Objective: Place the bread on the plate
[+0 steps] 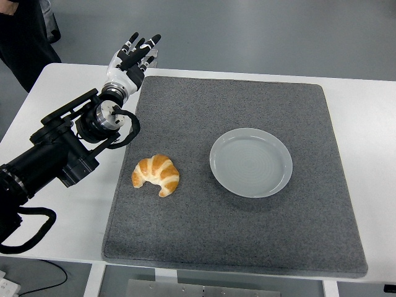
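Here the left hand [132, 60], a black and silver five-fingered hand on a black arm, is raised over the far left corner of the dark grey felt-like rectangular mat [235, 235], its fingers [150, 41] stretched out and spread apart, pointing away from the robot and holding nothing. The fingertips reach past the mat's far edge toward the table's far edge. Behind the hand, a silver wrist joint and a loop of black cable lead back into the bulky black forearm [55, 154], which crosses the left part of the white table [80, 210] and leaves the picture at the left edge, low down.

Nearer the robot than the hand, and well apart from it, the golden-brown crescent-shaped croissant [156, 175] lies on the mat's left part, close to the mat's left edge, its two tips pointing toward the near edge of the table. It is touched by nothing but the mat.

To the right of the bread, with a strip of bare mat between them, sits the round pale grey-blue plate [251, 162], a shallow dish with a raised rim and faint concentric rings inside. It lies flat near the mat's middle, a little to the right, and holds nothing.

The mat covers most of the tabletop, leaving white margins on the left and right sides. At the picture's top left corner, beyond the table, part of a person in dark clothing [25, 37] shows against the grey floor.
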You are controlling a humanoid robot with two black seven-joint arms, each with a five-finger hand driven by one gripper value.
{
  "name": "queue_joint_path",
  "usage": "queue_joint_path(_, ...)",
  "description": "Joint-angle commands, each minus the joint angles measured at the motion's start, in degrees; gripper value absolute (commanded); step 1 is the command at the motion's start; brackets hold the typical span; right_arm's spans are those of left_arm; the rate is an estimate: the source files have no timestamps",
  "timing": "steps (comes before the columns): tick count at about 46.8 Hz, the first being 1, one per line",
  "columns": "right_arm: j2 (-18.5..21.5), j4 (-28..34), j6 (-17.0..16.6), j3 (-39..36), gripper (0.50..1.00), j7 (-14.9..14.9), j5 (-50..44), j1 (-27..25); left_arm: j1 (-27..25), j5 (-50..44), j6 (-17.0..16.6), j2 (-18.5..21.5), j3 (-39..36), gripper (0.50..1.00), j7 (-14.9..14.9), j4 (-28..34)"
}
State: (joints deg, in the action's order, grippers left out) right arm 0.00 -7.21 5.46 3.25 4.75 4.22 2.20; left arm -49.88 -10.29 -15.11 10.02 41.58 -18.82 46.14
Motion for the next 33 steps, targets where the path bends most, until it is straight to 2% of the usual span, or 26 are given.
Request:
queue_joint_path(1, 0.0, 0.0, -0.01, 0.0, 0.952, 0.0, -0.08, 0.0, -0.04, 0.27, -0.1, 0.0, -0.09, 1.0, -0.08, 0.01)
queue_joint_path(25, 0.0, 0.0, -0.01, 0.0, 0.952, 0.0, 0.0, 0.0, -1.45, 4.22, -0.18, 1.14, -1.23, 1.0, 0.01, 0.09)
queue_joint_path(33, 0.0, 0.0, -0.01, 0.0, 0.952, 0.0, 0.0, 0.0, -5.13, 4.92, -1.41, 4.65, -8.43, 1.0, -0.08, 0.53)
